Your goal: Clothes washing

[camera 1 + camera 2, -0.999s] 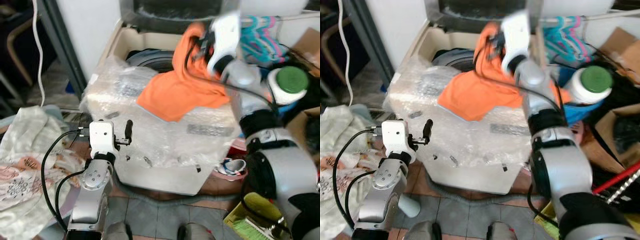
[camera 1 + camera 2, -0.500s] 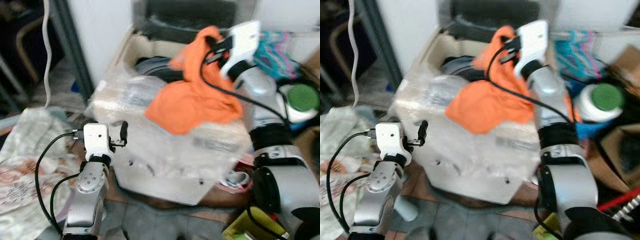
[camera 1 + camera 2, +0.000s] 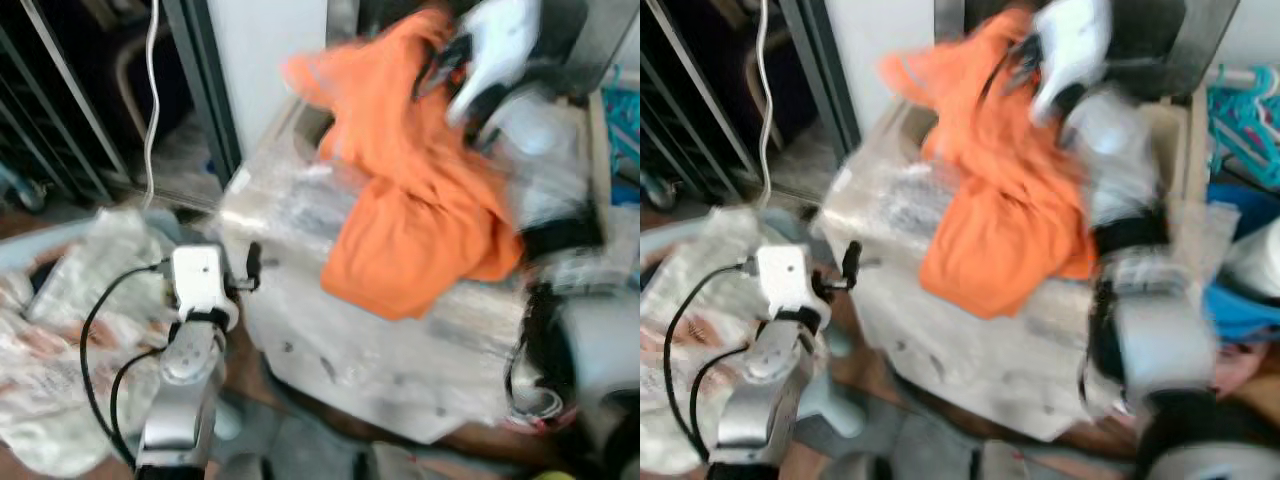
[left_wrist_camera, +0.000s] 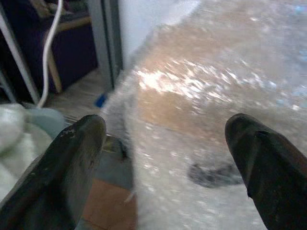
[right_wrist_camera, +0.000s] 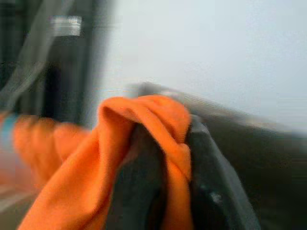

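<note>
Left eye view, blurred. You have one orange garment, lifted high by the right gripper and hanging down over the top of one plastic-wrapped washing machine. One left gripper hangs low, just beside the machine's front corner, holding nothing. One pale patterned cloth lies heaped in a pale blue tub to your left. One white cable hangs by a dark door frame.

Right eye view. You see the same scene, plus what the other eye cuts off: teal hangers and a blue item to the right of the machine.

Left wrist view. You see two black fingers standing wide apart, nothing between them. The bubble-wrapped machine side lies straight ahead, with the white cable and the door frame off to one side.

Right wrist view. You get the detail the head views blur: the two fingers are clamped on a fold of the orange garment, cloth bunched over and between them. A pale wall lies behind.
</note>
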You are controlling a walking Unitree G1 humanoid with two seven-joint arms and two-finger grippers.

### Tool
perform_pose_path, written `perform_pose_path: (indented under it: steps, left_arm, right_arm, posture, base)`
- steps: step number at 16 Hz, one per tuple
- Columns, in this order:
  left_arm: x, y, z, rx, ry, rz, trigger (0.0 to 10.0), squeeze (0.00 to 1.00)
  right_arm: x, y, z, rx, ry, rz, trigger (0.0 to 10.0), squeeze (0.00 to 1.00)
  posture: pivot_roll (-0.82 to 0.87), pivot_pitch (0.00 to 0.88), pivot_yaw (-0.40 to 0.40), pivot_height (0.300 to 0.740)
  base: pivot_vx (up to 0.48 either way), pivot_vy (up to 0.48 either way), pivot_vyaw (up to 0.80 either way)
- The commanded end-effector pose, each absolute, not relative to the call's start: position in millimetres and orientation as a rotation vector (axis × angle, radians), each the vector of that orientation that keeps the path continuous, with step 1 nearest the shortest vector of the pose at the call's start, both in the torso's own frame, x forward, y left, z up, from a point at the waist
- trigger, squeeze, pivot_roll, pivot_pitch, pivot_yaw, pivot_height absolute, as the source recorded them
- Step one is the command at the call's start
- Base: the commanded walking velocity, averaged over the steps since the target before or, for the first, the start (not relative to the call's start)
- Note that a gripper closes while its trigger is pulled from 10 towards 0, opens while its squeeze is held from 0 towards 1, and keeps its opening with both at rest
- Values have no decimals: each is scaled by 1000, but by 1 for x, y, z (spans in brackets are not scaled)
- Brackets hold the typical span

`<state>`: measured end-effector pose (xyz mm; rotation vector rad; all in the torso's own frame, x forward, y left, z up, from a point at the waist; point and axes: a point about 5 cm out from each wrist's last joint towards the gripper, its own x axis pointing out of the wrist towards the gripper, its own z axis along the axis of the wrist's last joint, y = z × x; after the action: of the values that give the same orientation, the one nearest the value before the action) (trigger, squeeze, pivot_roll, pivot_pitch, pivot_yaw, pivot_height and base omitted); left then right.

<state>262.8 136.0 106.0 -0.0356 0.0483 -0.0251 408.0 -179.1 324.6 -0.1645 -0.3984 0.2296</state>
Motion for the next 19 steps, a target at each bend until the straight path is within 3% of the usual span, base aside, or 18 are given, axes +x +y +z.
perform_pose_path:
  steps: [1,2,9,14,16,19]
  left_arm:
    - [261,144,104,-16,61,-5,10000,0]
    - [261,144,104,-14,62,-1,10000,0]
    - [260,145,102,-7,75,-6,10000,0]
    - [261,144,101,-6,67,21,10000,0]
    - [261,145,102,-5,65,21,10000,0]
    - [264,144,101,-4,66,8,10000,0]
  right_arm:
    - [409,-188,348,-107,-431,118,10000,0]
    - [410,-191,341,-155,-392,128,10000,1000]
    - [385,-181,249,-393,-224,444,10000,1000]
    - [344,-186,234,-234,-351,427,10000,1000]
    - [321,-175,214,-151,-291,552,10000,1000]
    - [308,-177,198,-206,-203,644,10000,1000]
  posture:
    - [-30,36,-5,740]
    - [-27,36,-7,740]
    - [-49,42,-1,740]
    - [-40,19,-13,740]
    - [-43,16,-3,740]
    - [-63,17,4,740]
  base:
    - [0,0,0]
    - [0,0,0]
    - [0,0,0]
    - [0,0,0]
    - [0,0,0]
    - [0,0,0]
